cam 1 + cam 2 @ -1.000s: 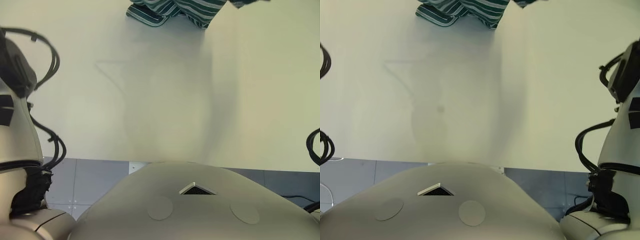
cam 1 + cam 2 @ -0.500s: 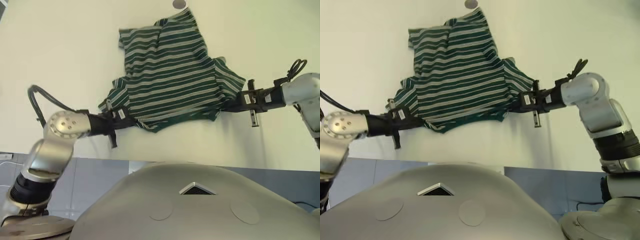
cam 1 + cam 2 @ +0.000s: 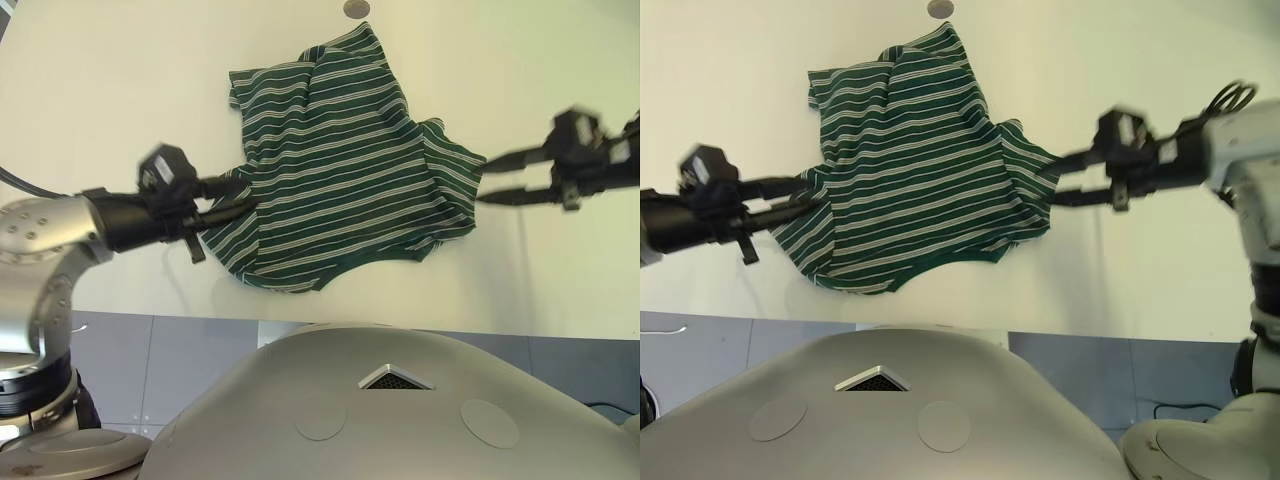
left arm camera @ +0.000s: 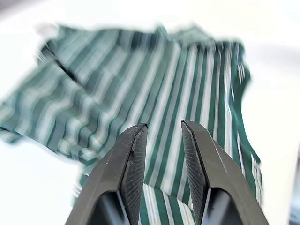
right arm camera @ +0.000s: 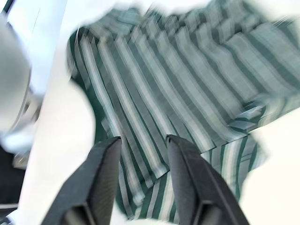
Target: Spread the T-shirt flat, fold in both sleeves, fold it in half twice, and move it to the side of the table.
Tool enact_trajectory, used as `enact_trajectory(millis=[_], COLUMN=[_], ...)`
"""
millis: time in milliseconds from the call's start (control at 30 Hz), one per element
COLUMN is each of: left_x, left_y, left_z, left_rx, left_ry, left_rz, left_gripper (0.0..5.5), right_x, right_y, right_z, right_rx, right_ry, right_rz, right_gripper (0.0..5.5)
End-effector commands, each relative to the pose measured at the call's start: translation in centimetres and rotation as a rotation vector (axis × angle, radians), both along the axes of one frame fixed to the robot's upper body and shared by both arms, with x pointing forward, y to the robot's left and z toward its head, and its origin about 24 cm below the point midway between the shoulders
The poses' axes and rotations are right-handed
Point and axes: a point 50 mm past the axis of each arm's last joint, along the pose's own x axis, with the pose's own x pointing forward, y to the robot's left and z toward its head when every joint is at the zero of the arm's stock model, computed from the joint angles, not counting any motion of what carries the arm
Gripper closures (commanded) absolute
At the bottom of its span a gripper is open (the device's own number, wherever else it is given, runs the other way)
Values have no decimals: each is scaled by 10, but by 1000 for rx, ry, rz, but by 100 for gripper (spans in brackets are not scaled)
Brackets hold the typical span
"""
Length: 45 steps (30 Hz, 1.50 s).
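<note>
Your left arm's silver-grey rounded joint housing (image 3: 40,228) is dotted with small dark screws and narrows into a matte black forearm (image 3: 130,215). The left pincer (image 4: 164,125) has two black tapered fingers (image 4: 133,159) with finely textured inner faces; the right pincer (image 5: 140,138) matches in colour. A thin black cable loop (image 3: 1230,97) rises from the pale grey right arm housing (image 3: 1245,150).
</note>
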Motion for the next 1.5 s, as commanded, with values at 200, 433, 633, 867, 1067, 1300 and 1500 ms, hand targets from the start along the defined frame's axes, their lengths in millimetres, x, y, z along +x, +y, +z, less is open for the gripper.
enact_trajectory(millis=[200, 433, 633, 867, 1067, 1300, 1500], left_x=[21, 19, 19, 24, 32, 46, 50], left_y=[-8, -15, -17, -16, -17, -15, -15], left_z=[-57, -91, -101, -103, -103, -101, -101], left_rx=[315, 419, 429, 418, 400, 375, 362], left_ry=[55, 88, 88, 61, 30, -19, -34], left_rz=[61, 20, 34, 84, 140, 253, 280], left_gripper=[540, 549, 549, 549, 549, 549, 549], right_x=[63, 94, 96, 91, 87, 91, 103], right_y=[67, 95, 84, 59, 22, 6, 16], right_z=[-70, -109, -139, -153, -153, -146, -130], right_rx=[24, -15, -144, -229, -285, -277, -153], right_ry=[-95, -57, 6, 41, 40, -3, -87], right_rz=[-265, -447, -527, -595, -720, -820, -852], right_gripper=[542, 550, 550, 550, 550, 550, 550])
